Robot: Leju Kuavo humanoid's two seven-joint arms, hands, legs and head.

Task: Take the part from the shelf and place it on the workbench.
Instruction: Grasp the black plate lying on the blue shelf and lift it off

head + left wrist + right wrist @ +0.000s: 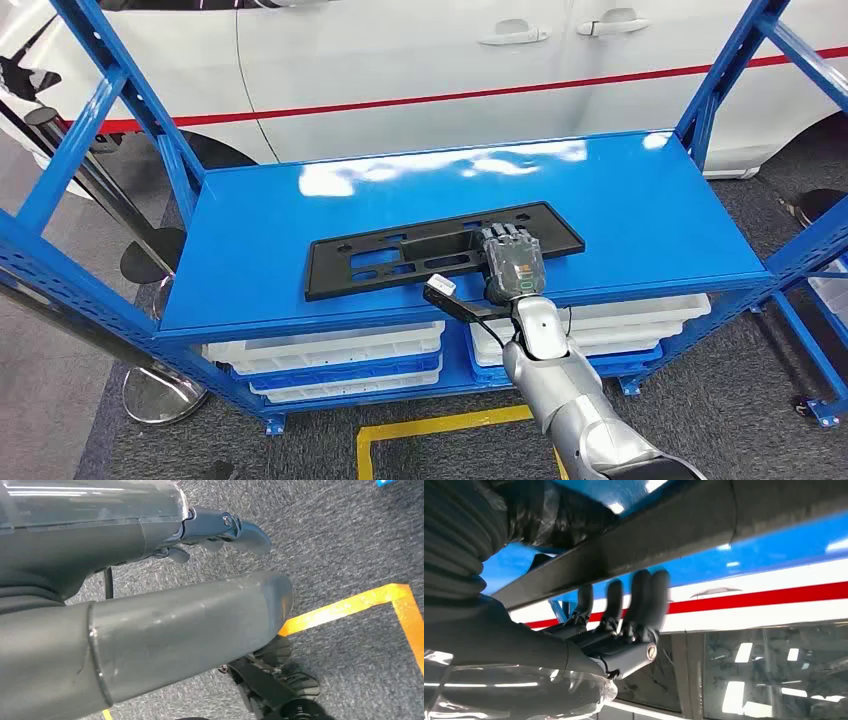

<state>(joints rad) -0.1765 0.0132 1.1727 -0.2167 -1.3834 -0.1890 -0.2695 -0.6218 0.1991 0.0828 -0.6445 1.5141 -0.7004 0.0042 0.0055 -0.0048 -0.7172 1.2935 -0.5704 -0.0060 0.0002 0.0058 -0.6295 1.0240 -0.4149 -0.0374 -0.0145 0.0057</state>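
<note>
resting on the blue shelf (640,200), one black part (380,262) has the right robot hand (512,262) clamped on it.

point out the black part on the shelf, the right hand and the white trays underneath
black part (380,262), head view, on its flat left half.
right hand (512,262), head view, on the back of the hand.
white trays (330,348), head view, on the left stack's front edge.
</note>
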